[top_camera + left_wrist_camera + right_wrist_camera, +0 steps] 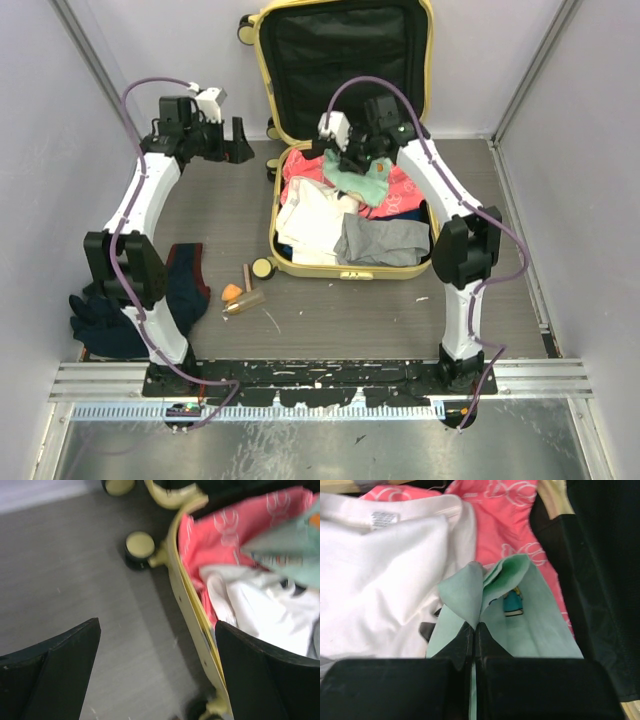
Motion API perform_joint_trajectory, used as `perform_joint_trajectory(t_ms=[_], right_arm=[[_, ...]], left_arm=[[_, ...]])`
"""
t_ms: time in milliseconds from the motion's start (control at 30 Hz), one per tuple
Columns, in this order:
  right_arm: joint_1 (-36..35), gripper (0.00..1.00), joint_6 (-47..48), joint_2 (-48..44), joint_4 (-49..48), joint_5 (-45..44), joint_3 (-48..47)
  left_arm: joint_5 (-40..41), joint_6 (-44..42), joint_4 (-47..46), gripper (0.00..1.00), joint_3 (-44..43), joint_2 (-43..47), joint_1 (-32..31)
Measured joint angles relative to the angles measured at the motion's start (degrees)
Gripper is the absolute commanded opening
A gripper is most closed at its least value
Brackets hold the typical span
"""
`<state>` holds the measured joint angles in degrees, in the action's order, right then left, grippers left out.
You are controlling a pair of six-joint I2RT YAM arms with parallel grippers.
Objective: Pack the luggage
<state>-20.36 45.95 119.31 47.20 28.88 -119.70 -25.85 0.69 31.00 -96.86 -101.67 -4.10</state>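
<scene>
Spread wide and empty, the left jaws are held above the grey desk (330, 320), just left of the luggage (310, 267). In the left wrist view their two black fingers (55, 672) are seen on either side of its yellow side rim, with two wheels (140, 545) beyond them. At the near left edge a heap of dark blue clothes (110, 315) is piled beside the left arm's base. To its right, an orange object (232, 292) and a small amber item (245, 303) are seen near the case's front corner. The luggage is laid open at the centre back of the desk, its black-lined lid (340, 60) raised at the far side. Inside the base, a white garment (310, 215), a pink printed one (400, 195) and a grey one (385, 240) are packed. The right jaws are closed on a mint-green cloth (530, 625), which is held over the pink garment.
</scene>
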Motion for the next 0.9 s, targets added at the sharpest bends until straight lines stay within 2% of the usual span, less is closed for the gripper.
perform_joint_trajectory(t_ms=[100, 167, 233, 333, 533, 633, 700, 833, 900], right_arm=[[-1.79, 0.18, 2.34, -3.34, -1.03, -0.09, 6.34], [-2.99, 0.38, 2.73, -4.31, -1.31, 0.0, 9.73], [-4.07, 0.54, 2.97, -4.31, -1.68, 0.24, 11.89], [-4.52, 0.67, 2.62, -4.31, -1.68, 0.57, 14.25], [-2.25, 0.74, -1.6, -6.36, -1.77, 2.97, 15.23], [0.11, 0.76, -5.79, -9.01, -1.84, 4.96, 14.32], [2.69, 0.76, -9.55, -10.75, -2.64, 6.75, 13.18], [9.35, 0.77, -16.65, -13.38, -5.49, 9.57, 12.22], [12.46, 0.77, -19.43, -13.99, -6.58, 10.25, 12.22]], left_arm=[[0.15, 0.63, -2.38, 0.98, -7.63, -5.53, 0.11], [0.11, 1.73, -5.16, 0.98, -12.92, -9.55, 0.13], [0.07, 3.19, -8.96, 0.98, -16.9, -13.14, 0.11], [-0.09, 6.86, -16.41, 1.0, -21.14, -18.03, 0.11], [1.01, 16.63, -30.01, 0.88, -32.44, -29.92, -0.15], [1.86, 18.8, -34.03, 0.73, -35.65, -34.1, -0.55], [2.05, 19.85, -35.8, 0.67, -38.86, -36.83, -0.83], [1.57, 20.33, -38.51, 0.64, -43.69, -40.19, -1.36], [0.98, 20.33, -40.0, 0.58, -44.78, -40.65, -1.46]])
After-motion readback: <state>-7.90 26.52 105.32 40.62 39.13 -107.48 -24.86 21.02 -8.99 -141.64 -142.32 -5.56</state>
